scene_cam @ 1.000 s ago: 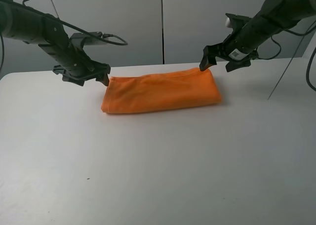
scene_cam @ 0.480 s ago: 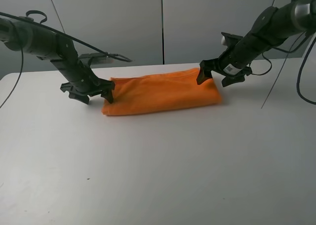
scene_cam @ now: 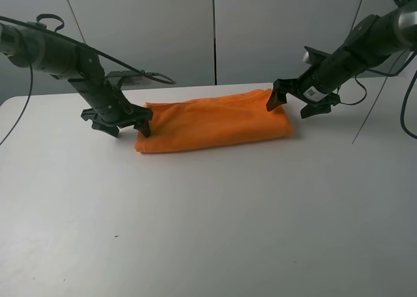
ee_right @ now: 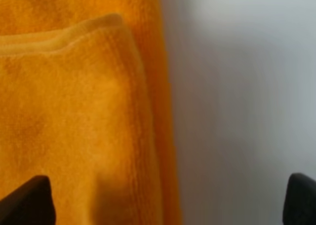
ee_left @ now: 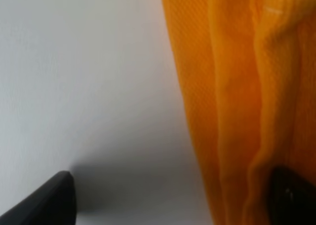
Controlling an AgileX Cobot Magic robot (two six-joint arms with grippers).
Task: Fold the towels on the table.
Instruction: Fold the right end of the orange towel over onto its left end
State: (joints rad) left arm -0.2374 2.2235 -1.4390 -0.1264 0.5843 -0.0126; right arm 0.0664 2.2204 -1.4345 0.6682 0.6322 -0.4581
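Observation:
The orange towel (scene_cam: 212, 123) lies folded into a long strip across the far middle of the white table (scene_cam: 208, 232). My left gripper (scene_cam: 125, 124) is low at the strip's left end, open, straddling its edge. In the left wrist view one fingertip (ee_left: 292, 195) sits over the towel (ee_left: 237, 87) and the other over bare table (ee_left: 74, 87). My right gripper (scene_cam: 291, 106) is open at the far right corner. The right wrist view shows stacked towel layers (ee_right: 74, 111) under one fingertip (ee_right: 27, 201) and bare table (ee_right: 237, 87) under the other. Neither gripper holds anything.
Grey wall panels (scene_cam: 215, 30) stand behind the table's far edge. Black cables (scene_cam: 146, 75) trail from both arms over the back of the table. A thin rod (scene_cam: 368, 108) leans at the far right.
The left gripper has dropped from above the towel's left corner to its left end on the table. The right gripper has come down a little at the far right corner.

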